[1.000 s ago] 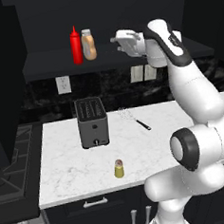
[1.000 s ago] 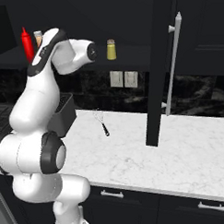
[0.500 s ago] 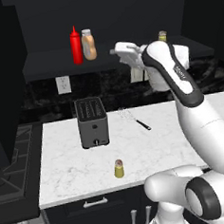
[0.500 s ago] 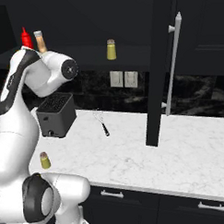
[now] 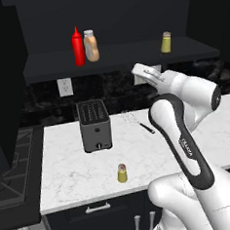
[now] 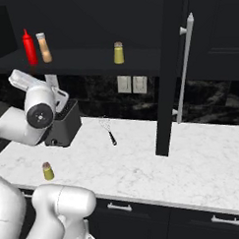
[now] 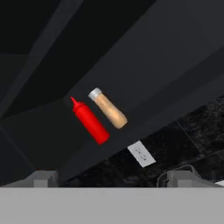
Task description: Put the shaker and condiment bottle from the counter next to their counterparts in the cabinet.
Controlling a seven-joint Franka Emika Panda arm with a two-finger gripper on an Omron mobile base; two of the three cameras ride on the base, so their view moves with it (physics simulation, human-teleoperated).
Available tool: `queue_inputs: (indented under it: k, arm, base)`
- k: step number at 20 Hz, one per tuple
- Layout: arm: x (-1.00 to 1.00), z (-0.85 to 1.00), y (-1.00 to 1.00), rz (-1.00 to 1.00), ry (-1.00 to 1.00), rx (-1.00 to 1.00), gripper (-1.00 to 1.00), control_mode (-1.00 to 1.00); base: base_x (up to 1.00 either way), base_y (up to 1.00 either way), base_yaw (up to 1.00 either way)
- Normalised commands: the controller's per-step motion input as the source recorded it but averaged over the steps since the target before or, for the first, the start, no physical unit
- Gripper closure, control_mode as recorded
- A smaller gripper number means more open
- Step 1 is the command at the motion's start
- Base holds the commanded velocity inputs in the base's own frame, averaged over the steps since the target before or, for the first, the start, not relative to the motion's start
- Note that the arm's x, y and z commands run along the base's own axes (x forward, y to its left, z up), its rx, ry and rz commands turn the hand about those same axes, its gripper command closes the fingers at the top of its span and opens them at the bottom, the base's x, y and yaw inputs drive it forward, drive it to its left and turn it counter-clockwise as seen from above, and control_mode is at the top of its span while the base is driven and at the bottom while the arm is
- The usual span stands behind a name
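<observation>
The end effector point(image 5: 142, 71) is seen raised in front of the cabinet point(image 5: 122, 57), below its shelf; whether it is released or clenched cannot be told, and nothing is seen held. The condiment bottle point(image 5: 91, 45) is found upright on the shelf, just beside the red squeeze bottle point(image 5: 78, 46). The shaker point(image 5: 122, 173) is left upright on the table point(image 5: 68, 174), near the front edge, well below the end effector and toward the robot. A downward reach is judged necessary. The twin shaker point(image 5: 166, 42) is set further right on the shelf.

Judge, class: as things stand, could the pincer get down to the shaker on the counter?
Probably yes. The shaker stands alone near the counter's front edge, apart from the toaster and whisk, so nothing blocks a descent from above.
</observation>
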Motion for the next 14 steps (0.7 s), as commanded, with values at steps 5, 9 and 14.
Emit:
queue_inputs:
  k: [5, 9, 14]
  arm:
    - [-0.99, -0.94, -0.27, -0.15, 0.02, -0.16, -1.00, -1.00]
    - [-0.81, -1.00, 0.06, -0.10, 0.00, -0.34, -1.00, -1.00]
    - [-0.05, -1.00, 0.00, 0.06, -0.03, -0.19, -1.00, -1.00]
  base:
    - [0.00, 0.00, 0.00]
    - [0.00, 0.00, 0.00]
    - [0.00, 0.00, 0.00]
